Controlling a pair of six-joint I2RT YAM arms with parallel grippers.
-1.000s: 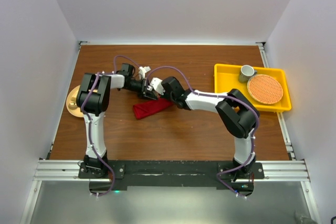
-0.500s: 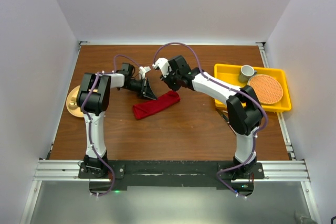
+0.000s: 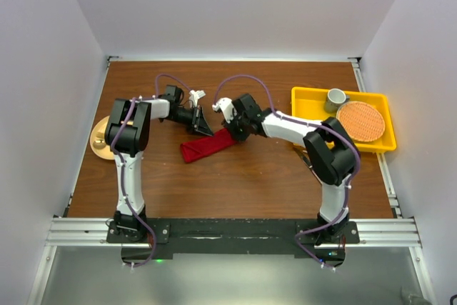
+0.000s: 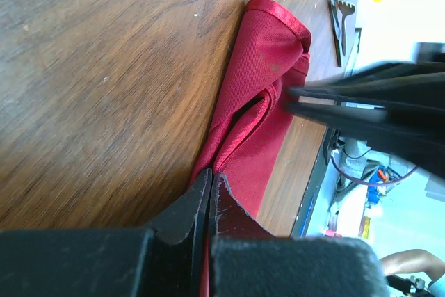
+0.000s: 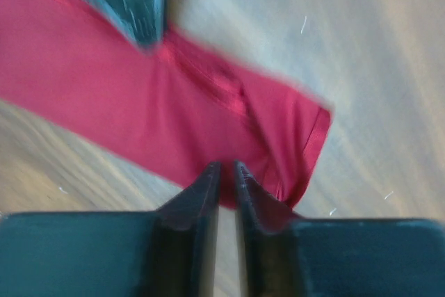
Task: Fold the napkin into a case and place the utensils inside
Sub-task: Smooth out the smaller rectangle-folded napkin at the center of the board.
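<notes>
The deep-red napkin (image 3: 207, 147) lies on the wooden table, folded into a narrow case, and also shows in the wrist views (image 4: 268, 67) (image 5: 174, 116). My left gripper (image 3: 205, 128) (image 4: 210, 175) is shut on an upper layer at the napkin's far long edge. My right gripper (image 3: 230, 134) (image 5: 226, 166) hovers at the napkin's right end with its jaws a narrow slit apart and nothing between them. Its dark fingers (image 4: 361, 102) reach in from the right in the left wrist view. A silver fork (image 4: 339, 22) lies beyond the napkin near the yellow tray; a knife lies beside it.
A yellow tray (image 3: 307, 98) at the right holds a grey cup (image 3: 336, 98) and a round orange woven mat (image 3: 360, 121). A gold plate (image 3: 98, 142) sits at the left table edge. White walls close in the table on three sides.
My right gripper lifted off the napkin toward the back, then came down again at its right end, and its jaws narrowed. The left gripper and the napkin stayed put.
</notes>
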